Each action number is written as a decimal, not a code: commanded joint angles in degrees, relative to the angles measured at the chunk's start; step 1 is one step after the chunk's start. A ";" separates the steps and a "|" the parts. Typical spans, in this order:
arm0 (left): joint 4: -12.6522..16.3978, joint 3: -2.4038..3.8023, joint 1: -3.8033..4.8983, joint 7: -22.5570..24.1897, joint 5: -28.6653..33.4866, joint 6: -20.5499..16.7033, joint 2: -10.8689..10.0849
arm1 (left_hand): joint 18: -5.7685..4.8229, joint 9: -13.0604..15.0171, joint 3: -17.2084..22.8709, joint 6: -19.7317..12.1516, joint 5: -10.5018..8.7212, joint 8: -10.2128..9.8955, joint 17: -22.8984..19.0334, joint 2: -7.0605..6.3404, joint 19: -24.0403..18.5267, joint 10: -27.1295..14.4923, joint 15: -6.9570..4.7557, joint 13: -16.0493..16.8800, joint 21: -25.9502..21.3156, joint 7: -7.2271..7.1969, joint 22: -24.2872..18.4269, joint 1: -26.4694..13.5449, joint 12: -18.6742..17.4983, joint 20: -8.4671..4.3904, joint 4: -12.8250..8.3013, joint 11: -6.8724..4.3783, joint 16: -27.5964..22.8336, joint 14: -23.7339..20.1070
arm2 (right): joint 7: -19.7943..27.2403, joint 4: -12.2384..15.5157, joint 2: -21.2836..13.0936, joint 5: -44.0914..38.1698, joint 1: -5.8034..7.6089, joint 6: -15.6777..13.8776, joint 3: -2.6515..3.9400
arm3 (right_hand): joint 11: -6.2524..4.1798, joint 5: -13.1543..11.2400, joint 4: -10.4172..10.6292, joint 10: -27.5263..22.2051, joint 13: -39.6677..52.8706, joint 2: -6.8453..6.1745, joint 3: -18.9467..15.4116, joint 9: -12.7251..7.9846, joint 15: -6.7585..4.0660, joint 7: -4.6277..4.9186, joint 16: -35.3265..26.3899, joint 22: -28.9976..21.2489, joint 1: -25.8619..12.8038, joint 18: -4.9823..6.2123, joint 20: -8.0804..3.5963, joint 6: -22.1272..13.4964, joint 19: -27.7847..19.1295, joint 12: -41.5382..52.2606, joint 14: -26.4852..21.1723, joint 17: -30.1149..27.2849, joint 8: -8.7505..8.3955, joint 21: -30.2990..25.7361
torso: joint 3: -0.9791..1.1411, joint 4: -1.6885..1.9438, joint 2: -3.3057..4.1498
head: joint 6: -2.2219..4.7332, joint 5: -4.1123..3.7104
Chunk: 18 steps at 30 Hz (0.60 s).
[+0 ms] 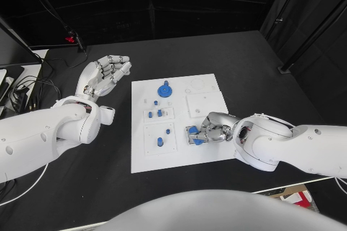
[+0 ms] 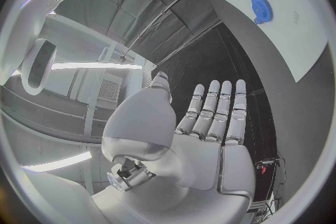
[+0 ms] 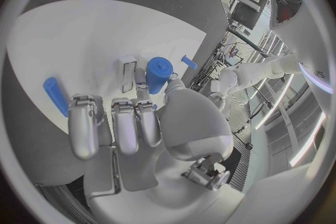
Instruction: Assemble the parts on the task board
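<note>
The white task board [image 1: 206, 90] lies in the middle of the black table. A blue gear [image 1: 165, 91] sits near its far edge, also seen as a gear [image 2: 262, 7] in the left wrist view. Small blue pegs [image 1: 160, 112] stand in the board's left blocks, with two more [image 1: 160, 141] nearer me. My right hand [image 1: 208, 131] rests on the board's right side, fingers curled, thumb and a finger pinching a blue cylindrical part [image 3: 158, 74]. A blue peg [image 3: 56, 95] lies beside those fingers. My left hand [image 1: 108, 70] is held flat with straight fingers over the table, left of the board, holding nothing.
Cables and equipment [image 1: 18, 90] lie at the table's left edge. A dark stand foot [image 1: 288, 68] is at the far right. Black table [image 1: 238, 55] lies bare beyond the board.
</note>
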 commanded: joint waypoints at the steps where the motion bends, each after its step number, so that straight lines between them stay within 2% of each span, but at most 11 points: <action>1: 0.06 0.05 0.07 0.36 0.03 0.51 0.03 | -0.19 -0.05 -0.43 -0.35 0.45 0.27 -0.10 0.50 0.45 -0.26 -0.15 -0.09 0.12 6.70 -0.13 0.02 0.32 -0.04 0.07 -0.03 0.36 -0.31 | -0.47 0.01 0.30 -0.48 0.06 0.99 0.01 | -0.33 -1.10 -0.04 5.96 15.08 0.07 -0.77 0.07 -0.44 0.01 0.14 13.86 -1.13 0.06 -0.52 -0.54 4.09 0.14 6.11 15.06 0.16 -0.25 | 0.00 -0.03 -0.03 | 0.00 0.04; 9: 0.10 0.05 0.07 0.35 0.03 0.60 0.06 | -0.19 -0.06 -0.46 -0.36 0.52 0.31 -0.15 0.57 0.44 -0.27 -0.15 -0.09 0.12 6.70 -0.16 0.05 0.36 -0.04 0.07 -0.04 0.42 -0.30 | -1.10 -0.34 0.60 -0.51 0.06 1.08 0.02 | -0.28 -4.42 -0.04 5.96 15.08 1.28 -3.29 0.50 -0.42 0.07 0.14 13.81 -4.25 0.09 -0.51 -0.85 4.01 0.14 6.11 15.06 0.59 -0.39 | -0.01 -0.01 -0.02 | 0.00 -0.06; 14: 0.10 0.05 0.07 0.35 0.03 0.60 0.06 | -0.19 -0.05 -0.49 -0.37 0.60 0.35 -0.19 0.62 0.44 -0.28 -0.16 -0.09 0.12 6.70 -0.19 0.09 0.40 -0.04 0.07 -0.04 0.47 -0.29 | -1.12 -0.51 0.80 -0.50 0.06 1.08 0.02 | -0.19 -6.94 -0.08 5.96 15.08 1.44 -5.33 0.75 -0.41 0.16 0.14 13.76 -6.53 0.13 -0.51 -1.21 3.92 0.14 6.11 15.06 0.81 -0.54 | -0.03 -0.08 -0.06 | 0.00 -0.01; 18: 0.11 0.05 0.07 0.34 0.03 0.64 0.07 | -0.19 -0.06 -0.53 -0.39 0.73 0.40 -0.25 0.69 0.43 -0.30 -0.16 -0.10 0.13 6.70 -0.24 0.14 0.46 -0.04 0.06 -0.04 0.54 -0.29 | -1.11 -0.56 0.82 -0.59 0.06 1.06 0.02 | -0.17 -7.58 -0.17 5.96 15.08 1.20 -5.89 0.83 -0.40 0.20 0.14 13.70 -6.66 0.17 -0.49 -1.36 3.83 0.14 6.11 15.06 0.87 -0.69 | 0.01 0.03 -0.03 | 0.00 -0.09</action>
